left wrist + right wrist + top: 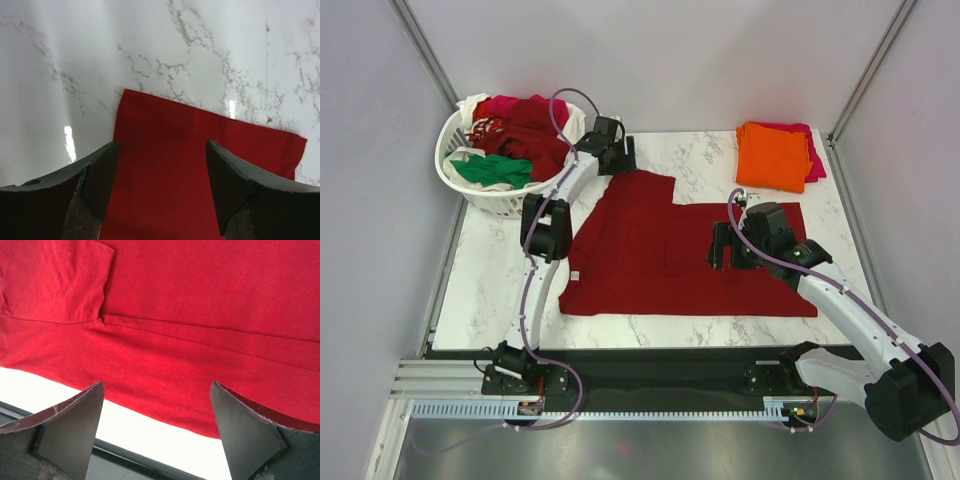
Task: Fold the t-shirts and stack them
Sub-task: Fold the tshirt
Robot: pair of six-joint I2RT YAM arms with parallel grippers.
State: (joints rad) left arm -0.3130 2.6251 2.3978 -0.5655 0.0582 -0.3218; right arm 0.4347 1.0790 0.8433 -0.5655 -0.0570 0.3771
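Observation:
A dark red t-shirt (660, 250) lies on the marble table with its near side folded in, one sleeve reaching toward the back. My left gripper (617, 150) is open over that back sleeve end (165, 150), nothing between its jaws. My right gripper (725, 247) is open and empty above the shirt's right half; its wrist view shows the shirt's hem (165, 375) and the table edge. A folded orange shirt (772, 155) lies on a folded magenta shirt (812, 160) at the back right. More dark red, green (492, 170) and white shirts fill the basket.
A white lattice basket (470, 190) stands at the back left of the table. Grey walls close in both sides and the back. A black rail (650, 365) runs along the near table edge.

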